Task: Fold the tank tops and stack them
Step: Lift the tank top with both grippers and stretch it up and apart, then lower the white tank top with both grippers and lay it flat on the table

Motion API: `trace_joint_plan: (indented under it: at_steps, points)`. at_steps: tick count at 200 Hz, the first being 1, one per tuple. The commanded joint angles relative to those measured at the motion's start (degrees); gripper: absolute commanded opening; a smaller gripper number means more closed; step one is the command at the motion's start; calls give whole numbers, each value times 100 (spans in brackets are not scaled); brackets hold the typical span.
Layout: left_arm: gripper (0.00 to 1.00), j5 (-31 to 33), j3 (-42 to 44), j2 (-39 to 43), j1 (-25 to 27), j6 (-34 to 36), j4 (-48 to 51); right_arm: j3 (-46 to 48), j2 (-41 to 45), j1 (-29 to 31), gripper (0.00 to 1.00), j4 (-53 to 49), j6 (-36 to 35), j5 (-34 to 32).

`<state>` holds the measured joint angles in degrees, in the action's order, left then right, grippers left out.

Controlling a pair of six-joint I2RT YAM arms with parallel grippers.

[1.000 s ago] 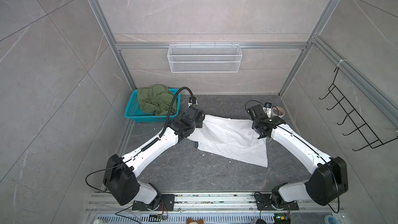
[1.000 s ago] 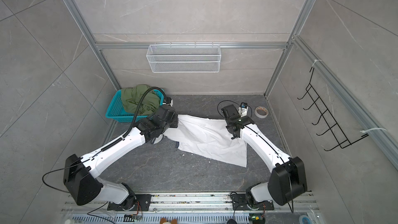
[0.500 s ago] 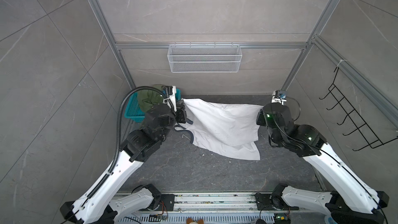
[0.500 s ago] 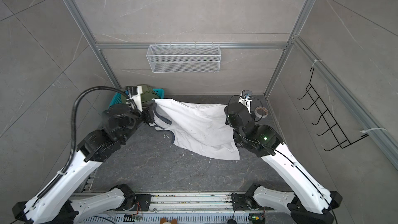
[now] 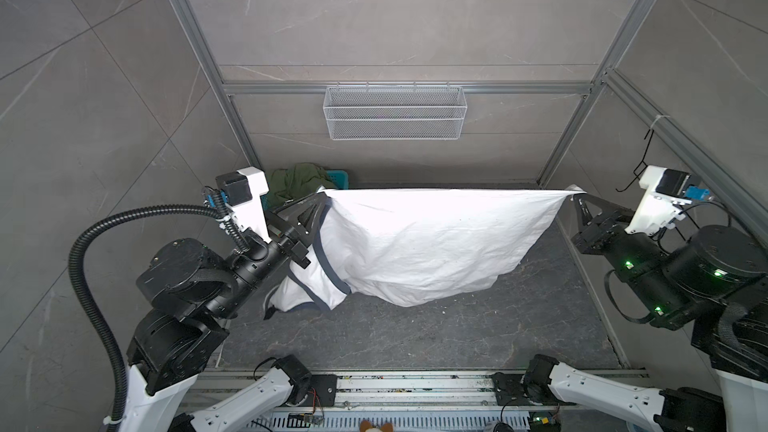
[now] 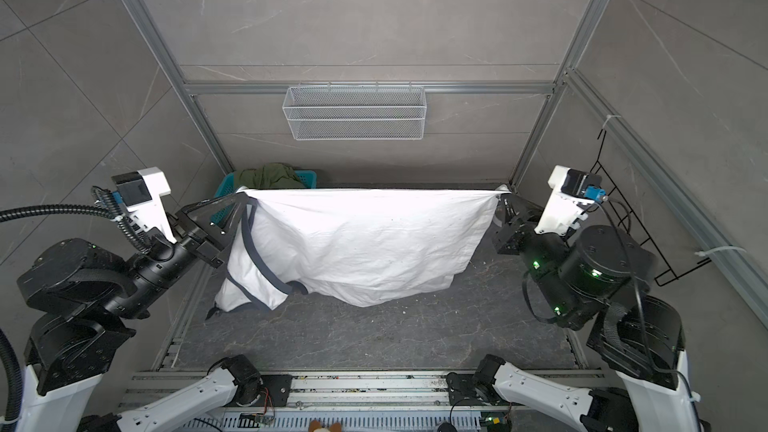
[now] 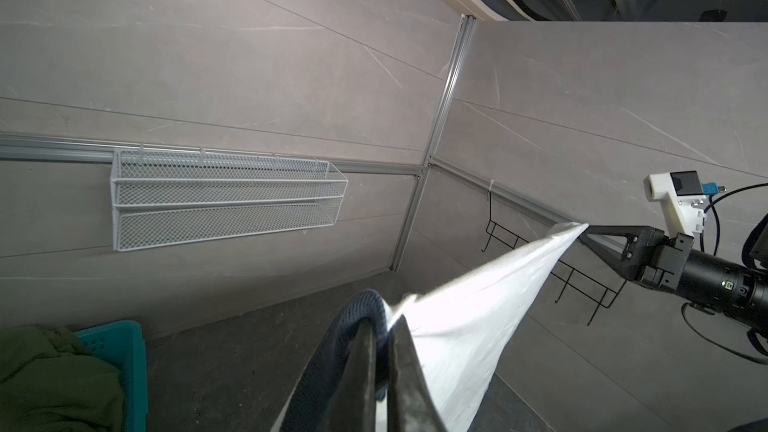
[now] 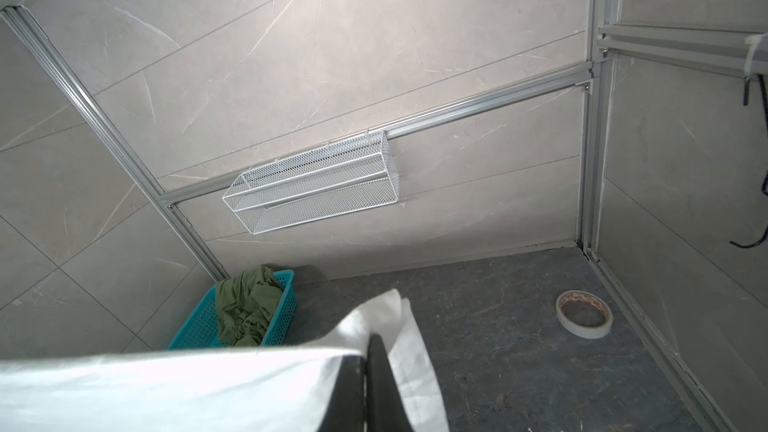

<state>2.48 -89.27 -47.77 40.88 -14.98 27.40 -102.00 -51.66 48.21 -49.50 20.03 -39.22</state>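
The white tank top (image 5: 424, 238) (image 6: 361, 238) with dark trim hangs stretched in the air between both arms, its lower folds clear of the grey floor. My left gripper (image 5: 322, 197) (image 6: 243, 197) (image 7: 384, 326) is shut on its dark-trimmed end. At the opposite plain corner, my right gripper (image 5: 575, 197) (image 6: 500, 197) (image 8: 370, 340) is shut on the cloth. The olive green tank top (image 5: 297, 180) (image 6: 270, 176) (image 8: 245, 307) (image 7: 50, 380) lies crumpled in the teal basket (image 5: 338, 176) (image 6: 305, 178) (image 8: 282, 313) (image 7: 124, 351) at the back left.
A white wire shelf (image 5: 392, 112) (image 6: 353, 112) hangs on the back wall. A black wire hook rack (image 6: 636, 222) is on the right wall. A roll of tape (image 8: 584, 313) lies on the floor near the back right corner.
Both arms have risen and spread apart, lifting the white tank top off the floor and pulling its upper edge taut between them.
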Motion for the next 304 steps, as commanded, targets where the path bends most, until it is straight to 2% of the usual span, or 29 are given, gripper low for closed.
trace_joint_plan:
  at_steps: [1, 17, 35, 47, 54, 61, 72, 88, 104, 124, 139, 158, 199, 226, 259, 287, 304]
  points:
    - [0, 216, 122, -537, -19, -133, -186, 193, -244, 4, 0, -70, -87, -343]
    - [0, 754, 167, -1212, -19, -226, -36, 379, -512, 4, 0, -82, -62, -1025]
    - [0, 1472, 66, -2261, -28, -409, 355, 692, -951, -3, 0, -12, -43, -2169]
    - [0, 1663, -1, -2999, -23, -533, 522, 836, -1379, -28, 0, -123, 72, -3048]
    - [0, 1737, -20, -3403, -28, -603, 555, 813, -1720, -126, 0, -387, 256, -3256]
    - [0, 1795, -35, -3696, -38, -667, 569, 747, -2059, -325, 0, -720, 532, -3162]
    - [0, 1898, -91, -4271, -81, -810, 616, 686, -2552, -722, 0, -1191, 1116, -2614]
    - [0, 1867, -253, -4921, -242, -997, 687, 1138, -2970, -1173, 0, -742, 1107, -1967]
    - [0, 1572, -572, -5508, -490, -1118, 886, 1481, -3298, -1469, 0, -261, 1020, -1474]
    - [0, 1367, -912, -5898, -589, -1035, 1050, 1525, -3692, -1687, 0, -144, 1075, -1319]
    - [0, 1237, -784, -5692, -586, -905, 854, 1489, -3635, -1726, 0, -159, 1065, -1377]
    - [0, 1081, -253, -5092, -589, -725, 329, 1626, -3110, -1726, 0, 147, 787, -1183]
    - [0, 825, 913, -3152, -546, -465, -605, 1849, -1564, -1727, 0, 550, 305, -474]
    - [0, 256, 1340, -1883, -526, -327, -952, 1815, -615, -1724, 0, 783, 5, 283]
    - [0, -578, 1222, -616, -522, -251, -1022, 1432, 170, -1727, 0, 869, -336, 1346]
    - [0, -1544, 750, -119, -523, -233, -914, 939, 556, -1727, 0, 898, -530, 2389]
    - [0, -1879, 550, 57, -528, -316, -860, 553, 647, -1727, 0, 749, -481, 2777]
